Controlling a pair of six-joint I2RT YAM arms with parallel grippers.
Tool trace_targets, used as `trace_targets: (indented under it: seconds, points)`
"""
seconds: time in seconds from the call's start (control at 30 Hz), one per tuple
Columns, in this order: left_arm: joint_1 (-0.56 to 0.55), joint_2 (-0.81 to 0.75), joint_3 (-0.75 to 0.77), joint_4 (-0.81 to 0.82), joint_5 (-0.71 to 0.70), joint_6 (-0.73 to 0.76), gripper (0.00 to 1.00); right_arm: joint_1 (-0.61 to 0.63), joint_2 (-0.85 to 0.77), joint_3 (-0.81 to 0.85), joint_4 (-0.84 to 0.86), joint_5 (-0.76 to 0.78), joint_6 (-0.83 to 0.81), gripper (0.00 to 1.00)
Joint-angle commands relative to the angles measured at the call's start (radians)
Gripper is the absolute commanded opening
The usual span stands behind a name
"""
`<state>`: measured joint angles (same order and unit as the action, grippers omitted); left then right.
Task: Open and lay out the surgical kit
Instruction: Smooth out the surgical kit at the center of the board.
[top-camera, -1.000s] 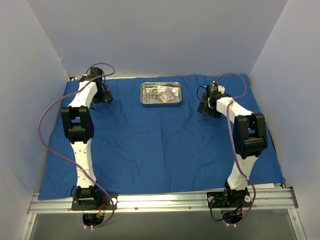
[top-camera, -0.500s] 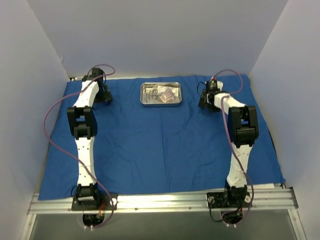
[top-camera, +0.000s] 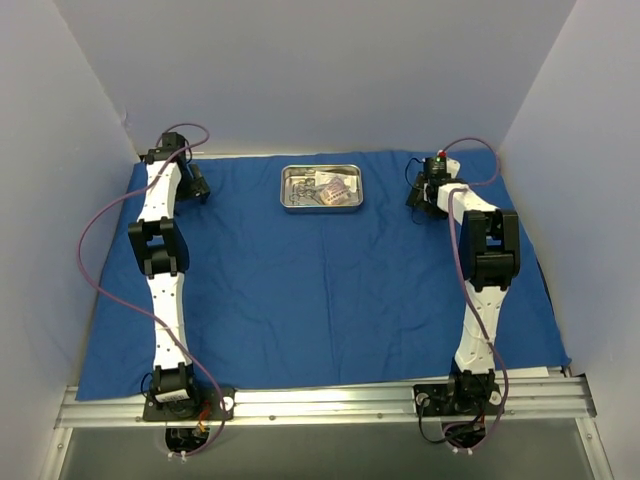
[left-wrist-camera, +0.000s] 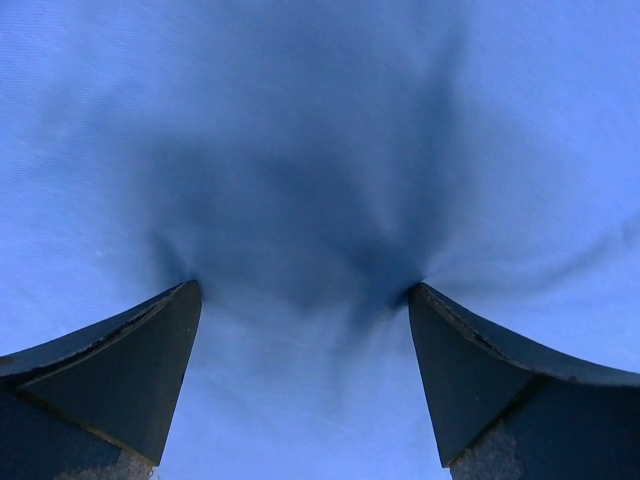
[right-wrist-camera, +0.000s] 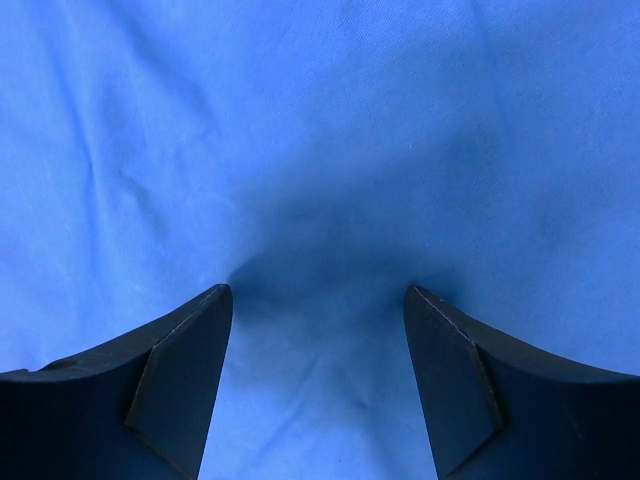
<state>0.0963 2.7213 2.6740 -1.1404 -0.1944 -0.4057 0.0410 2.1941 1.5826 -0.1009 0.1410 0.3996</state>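
**Q:** Left gripper status?
**A:** Jaws are spread wide and hold nothing. The tips sit at the surface of the blue cloth, which wrinkles between them, near its far left corner.

**Q:** Right gripper?
**A:** Jaws are apart and hold nothing, close over creased cloth at the far right.

**Q:** Kit location?
**A:** The steel tray rests on the spread cloth at far centre, between both arms. Instruments and a clear packet lie inside, too small to count.
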Motion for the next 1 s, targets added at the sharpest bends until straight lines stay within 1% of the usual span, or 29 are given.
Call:
trace_targets:
  seconds: [0.0,0.03,0.2,0.27,0.4,0.43,0.5,0.53,0.6,0.63,0.73,0.77,0.87,0.97]
  points:
    - [0.068,0.058,-0.006,0.013,-0.054,0.027,0.93,-0.02,0.067,0.002,-0.076,-0.061,0.059,0.65]
    - [0.075,0.057,-0.005,0.016,-0.051,0.027,0.93,-0.021,0.067,0.004,-0.077,-0.09,0.064,0.65]
    - [0.129,0.048,-0.008,0.03,-0.017,0.005,0.93,-0.015,0.059,0.025,-0.075,-0.13,0.07,0.65]
    - [0.129,0.002,-0.02,0.047,0.009,0.002,0.95,-0.012,0.047,0.048,-0.088,-0.13,0.056,0.65]
    - [0.092,-0.176,-0.141,0.106,0.004,0.005,0.97,-0.004,-0.002,0.073,-0.109,-0.112,0.027,0.65]
    - [0.086,-0.255,-0.211,0.125,0.003,-0.002,0.97,0.0,-0.029,0.077,-0.124,-0.103,0.022,0.65]
    - [0.076,-0.329,-0.284,0.133,-0.002,-0.033,0.97,0.007,-0.06,0.071,-0.137,-0.075,0.004,0.65]
    - [0.065,-0.389,-0.357,0.134,-0.004,-0.042,0.97,0.011,-0.075,0.065,-0.154,-0.069,0.001,0.65]
    - [0.051,-0.44,-0.429,0.131,-0.016,-0.053,0.97,0.017,-0.122,0.034,-0.166,-0.061,0.001,0.65]
    - [0.039,-0.478,-0.498,0.125,-0.022,-0.056,0.97,0.02,-0.149,0.021,-0.18,-0.055,0.001,0.65]
    - [0.029,-0.532,-0.609,0.146,-0.016,-0.062,0.97,0.036,-0.184,-0.033,-0.207,-0.041,-0.004,0.65]
    - [0.029,-0.541,-0.679,0.159,-0.011,-0.064,0.97,0.04,-0.192,-0.045,-0.212,-0.043,-0.004,0.65]
    - [0.028,-0.558,-0.779,0.194,0.018,-0.065,0.97,0.049,-0.214,-0.102,-0.209,-0.037,-0.013,0.65]
    - [0.025,-0.552,-0.825,0.223,0.036,-0.064,0.97,0.065,-0.221,-0.144,-0.206,-0.027,-0.016,0.65]
